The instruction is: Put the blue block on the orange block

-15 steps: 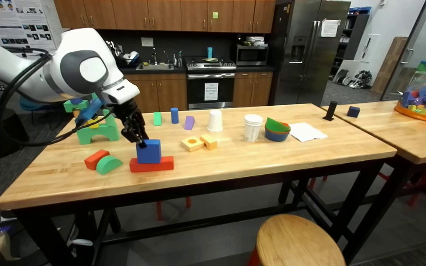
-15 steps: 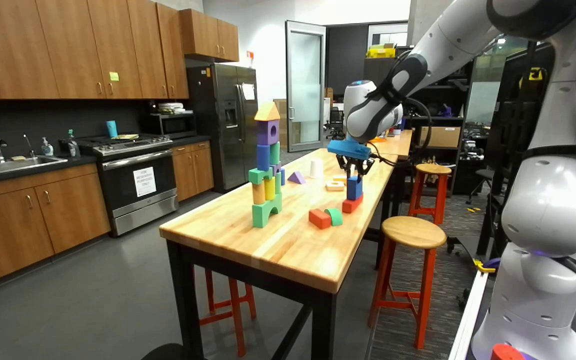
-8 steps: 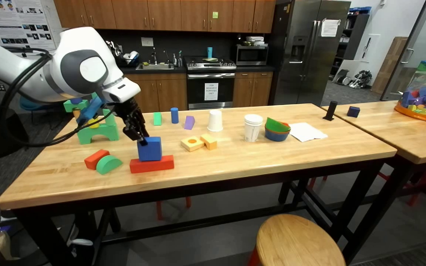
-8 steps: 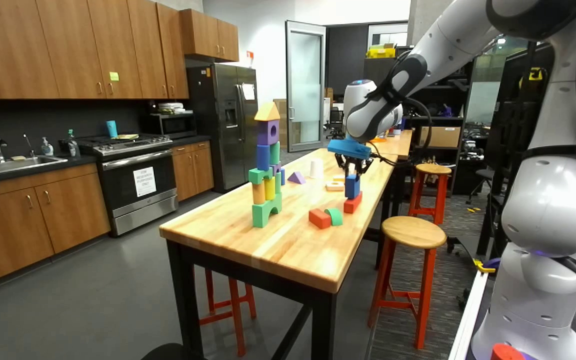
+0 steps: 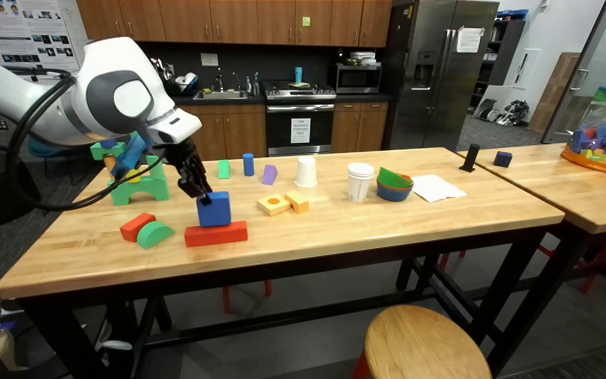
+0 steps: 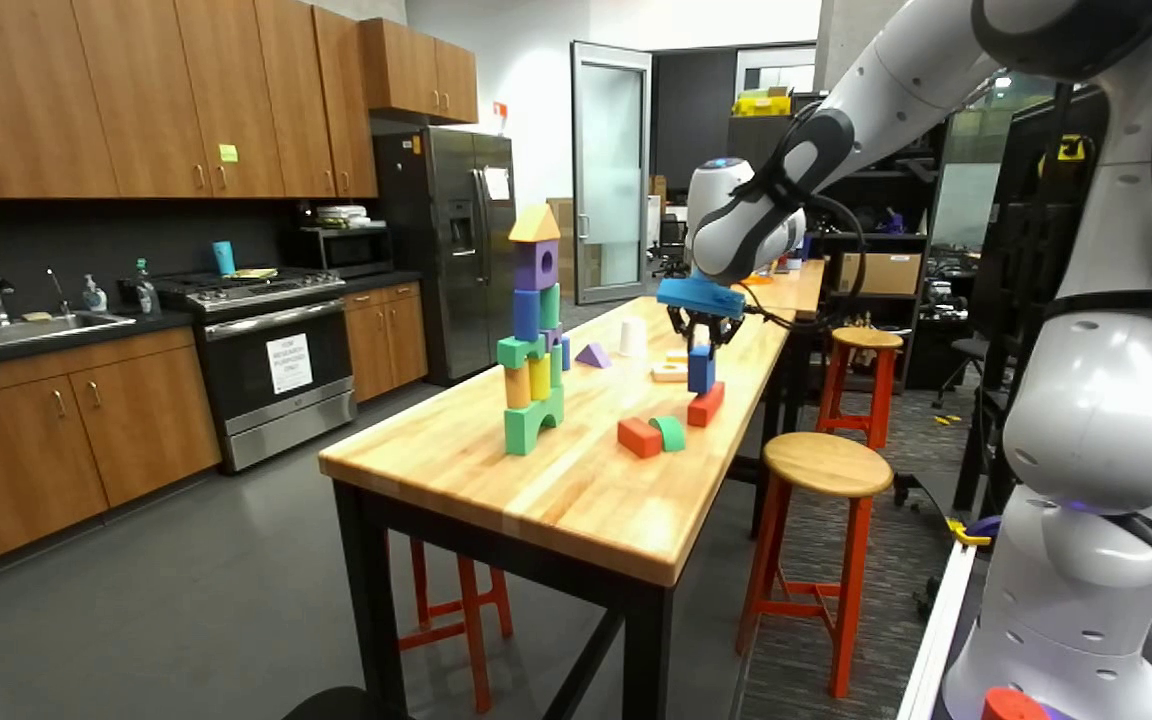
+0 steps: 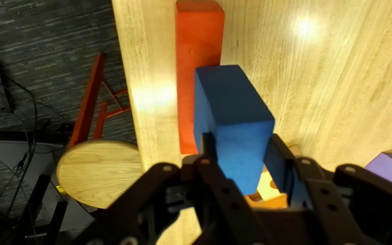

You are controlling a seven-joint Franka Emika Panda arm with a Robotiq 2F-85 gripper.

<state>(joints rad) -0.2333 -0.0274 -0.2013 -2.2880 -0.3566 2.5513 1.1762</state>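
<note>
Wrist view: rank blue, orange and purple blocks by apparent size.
Largest: blue block, orange block; order unsure, blue is nearer the camera, hiding part of orange.
Smallest: purple block, cut by the frame.

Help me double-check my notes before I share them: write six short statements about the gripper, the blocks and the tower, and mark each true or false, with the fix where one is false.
The gripper holds the blue block. True.
The orange block lies flat on the table. True.
The orange block is shorter than the blue block. False: it is the longer of the two.
The tower stands on a green arch. True.
The tower has a flat top. False: a pointed block tops it.
The orange block is part of the tower. False: it lies apart from it.
</note>
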